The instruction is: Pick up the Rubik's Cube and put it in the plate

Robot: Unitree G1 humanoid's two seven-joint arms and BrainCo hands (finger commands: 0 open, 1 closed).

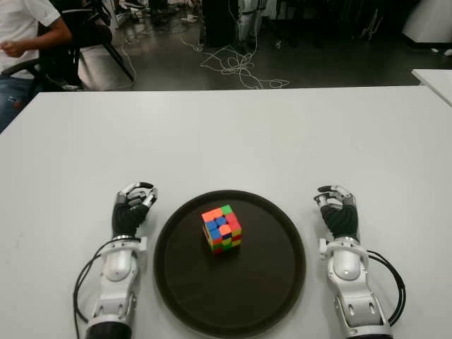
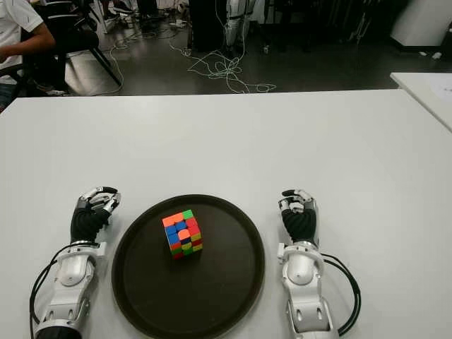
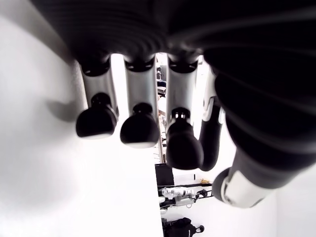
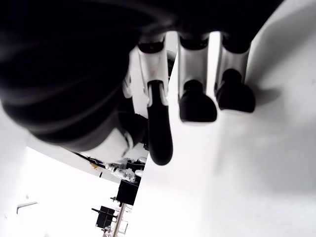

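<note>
The Rubik's Cube (image 1: 222,229) stands inside the round dark brown plate (image 1: 268,282), a little left of its middle, near the front of the white table (image 1: 233,134). My left hand (image 1: 132,209) shows just left of the plate, fingers curled and holding nothing. To the right of the plate shows my right hand (image 1: 337,210), its fingers also curled around nothing. In the left wrist view the bent fingertips (image 3: 139,129) hang over bare white table; the right wrist view shows its fingertips (image 4: 196,104) the same way.
A seated person (image 1: 25,42) in a white shirt is at the far left beyond the table. Cables (image 1: 236,67) and chairs lie on the dark floor behind. Another white table's corner (image 1: 434,78) shows at the far right.
</note>
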